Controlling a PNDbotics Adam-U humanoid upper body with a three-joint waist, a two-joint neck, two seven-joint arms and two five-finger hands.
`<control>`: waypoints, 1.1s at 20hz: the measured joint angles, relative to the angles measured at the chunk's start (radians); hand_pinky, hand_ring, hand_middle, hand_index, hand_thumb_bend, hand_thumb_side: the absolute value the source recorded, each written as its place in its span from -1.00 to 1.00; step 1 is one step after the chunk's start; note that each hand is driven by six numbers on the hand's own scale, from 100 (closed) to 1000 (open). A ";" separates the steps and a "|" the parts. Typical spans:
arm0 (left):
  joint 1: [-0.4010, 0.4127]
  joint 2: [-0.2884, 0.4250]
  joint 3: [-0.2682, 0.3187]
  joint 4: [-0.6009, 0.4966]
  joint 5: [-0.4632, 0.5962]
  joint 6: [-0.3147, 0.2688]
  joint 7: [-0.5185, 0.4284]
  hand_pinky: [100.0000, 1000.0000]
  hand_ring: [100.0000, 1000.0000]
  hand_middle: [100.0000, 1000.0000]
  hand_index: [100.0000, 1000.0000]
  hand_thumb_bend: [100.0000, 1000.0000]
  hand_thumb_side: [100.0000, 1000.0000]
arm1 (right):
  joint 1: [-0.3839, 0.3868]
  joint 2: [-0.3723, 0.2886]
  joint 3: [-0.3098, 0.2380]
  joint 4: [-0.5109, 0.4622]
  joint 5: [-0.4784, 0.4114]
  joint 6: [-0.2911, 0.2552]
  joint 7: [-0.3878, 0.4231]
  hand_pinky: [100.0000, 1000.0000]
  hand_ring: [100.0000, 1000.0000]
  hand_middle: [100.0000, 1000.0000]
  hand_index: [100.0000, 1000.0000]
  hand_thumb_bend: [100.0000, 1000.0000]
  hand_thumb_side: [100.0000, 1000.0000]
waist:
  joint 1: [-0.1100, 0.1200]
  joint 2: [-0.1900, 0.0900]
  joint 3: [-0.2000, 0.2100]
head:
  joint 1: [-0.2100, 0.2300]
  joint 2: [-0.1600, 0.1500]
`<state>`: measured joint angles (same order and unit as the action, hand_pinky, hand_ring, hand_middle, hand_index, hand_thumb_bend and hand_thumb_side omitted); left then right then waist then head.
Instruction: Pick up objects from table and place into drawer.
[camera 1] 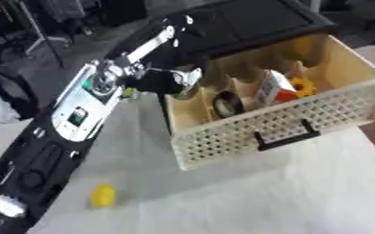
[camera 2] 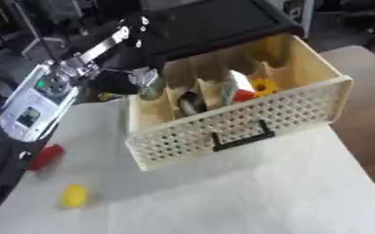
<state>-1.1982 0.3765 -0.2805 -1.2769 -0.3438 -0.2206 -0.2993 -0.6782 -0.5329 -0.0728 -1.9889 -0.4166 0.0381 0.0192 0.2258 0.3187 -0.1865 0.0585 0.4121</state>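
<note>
Reaching in from the upper left, the left hand sits at the drawer's far-left corner, fingers spread open just above a small greyish cup-like obj w/ a pale rim. The obj lies at the corner's edge, in the leftmost compartment; whether it touches the wall can't be told.

Just right of the hand, inside the drawer: a dark rounded item in the next compartment, then a white carton w/ red lower corner standing tilted, then a yellow ring-shaped piece beside it. The drawer is pulled out, pale wood w/ a perforated front and a black handle at centre front.

Below and nearer the robot than the hand, on the white cloth-covered table, a small yellow obj lies well apart from the drawer. A red obj lies at the cloth's left edge, between the hand and the yellow one, seen only in the right eye view.

Behind the drawer stands a black cabinet top. The right hand doesn't show in either view.
</note>
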 measured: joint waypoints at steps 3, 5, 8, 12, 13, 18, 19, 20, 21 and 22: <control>0.000 0.000 0.000 -0.001 0.001 0.002 0.002 0.27 0.66 0.80 1.00 -1.00 -0.63 | 0.000 0.000 0.000 0.000 0.000 0.001 0.000 0.39 0.35 -0.38 0.36 -1.00 1.00 | 0.000 0.000 0.001 | 0.000 0.000; 0.000 0.000 0.000 -0.006 0.010 0.006 0.006 0.25 0.64 0.78 1.00 -1.00 -0.62 | 0.000 0.000 0.000 0.000 0.000 0.000 -0.001 0.39 0.35 -0.38 0.36 -1.00 1.00 | -0.001 0.000 0.002 | 0.000 0.000; 0.004 0.002 0.005 -0.024 0.039 0.017 0.013 0.20 0.60 0.72 1.00 -1.00 -0.51 | 0.000 0.001 0.000 0.000 0.000 -0.001 -0.004 0.38 0.34 -0.38 0.36 -1.00 1.00 | -0.006 0.000 0.004 | 0.000 0.007; 0.026 0.020 0.015 -0.108 0.127 0.045 0.027 0.14 0.54 0.62 0.92 -1.00 -0.31 | 0.000 0.001 -0.001 0.000 -0.006 -0.007 -0.012 0.38 0.34 -0.37 0.36 -1.00 1.00 | -0.022 -0.002 0.022 | -0.001 0.018; 0.034 0.030 0.019 -0.138 0.157 0.056 0.032 0.12 0.52 0.60 0.90 -1.00 -0.27 | -0.001 0.001 -0.001 0.000 -0.008 -0.009 -0.014 0.38 0.34 -0.36 0.36 -1.00 1.00 | -0.025 -0.004 0.027 | -0.003 0.019; 0.081 0.086 0.041 -0.316 0.311 0.124 0.066 0.08 0.48 0.53 0.86 -1.00 -0.18 | -0.004 0.000 -0.001 0.000 -0.012 -0.022 -0.031 0.37 0.33 -0.36 0.36 -1.00 1.00 | -0.043 -0.013 0.047 | -0.016 0.037; 0.093 0.099 0.048 -0.353 0.344 0.139 0.073 0.08 0.48 0.52 0.85 -1.00 -0.16 | -0.004 0.000 -0.002 0.000 -0.013 -0.026 -0.035 0.37 0.33 -0.36 0.36 -1.00 1.00 | -0.047 -0.016 0.050 | -0.018 0.041; 0.105 0.111 0.055 -0.391 0.375 0.153 0.080 0.08 0.47 0.52 0.85 -1.00 -0.15 | -0.004 0.000 -0.003 0.000 -0.014 -0.030 -0.039 0.37 0.33 -0.36 0.36 -1.00 1.00 | -0.053 -0.018 0.054 | -0.020 0.045; 0.119 0.124 0.062 -0.430 0.406 0.167 0.087 0.07 0.47 0.51 0.84 -1.00 -0.14 | -0.004 0.000 -0.004 0.000 -0.014 -0.033 -0.043 0.37 0.33 -0.35 0.36 -1.00 1.00 | -0.059 -0.021 0.058 | -0.022 0.048; 0.135 0.139 0.069 -0.466 0.433 0.182 0.093 0.06 0.46 0.50 0.83 -1.00 -0.13 | -0.004 -0.001 -0.006 0.000 -0.015 -0.037 -0.048 0.37 0.33 -0.35 0.36 -1.00 1.00 | -0.065 -0.023 0.061 | -0.025 0.053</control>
<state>-1.0636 0.5151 -0.2113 -1.7426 0.0888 -0.0391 -0.2067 -0.6824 -0.5336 -0.0786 -1.9889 -0.4315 0.0015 -0.0286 0.1612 0.2962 -0.1256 0.0333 0.4648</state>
